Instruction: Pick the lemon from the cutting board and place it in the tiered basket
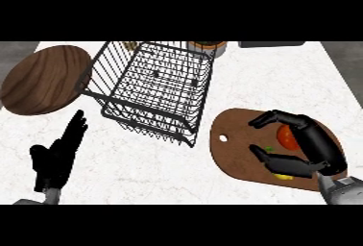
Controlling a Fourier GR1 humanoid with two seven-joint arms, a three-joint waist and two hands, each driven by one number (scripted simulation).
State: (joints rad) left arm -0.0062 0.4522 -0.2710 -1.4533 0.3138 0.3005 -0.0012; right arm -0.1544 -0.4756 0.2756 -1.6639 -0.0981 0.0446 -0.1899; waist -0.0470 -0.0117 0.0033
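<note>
A brown cutting board lies at the right of the white counter. My right hand hovers over it, fingers arched and thumb spread, with a wide gap between their tips. A red-orange round fruit sits inside that arch. Only a small yellow bit of the lemon peeks out beneath the thumb, and its green leaf above it; the rest is hidden. The black wire tiered basket stands at the centre back, left of the board. My left hand rests at the lower left, fingers straight.
A round dark wooden board lies at the far left, touching the basket's side. Behind the basket stand an orange-brown jar and a grey object. Bare white counter stretches between my two hands.
</note>
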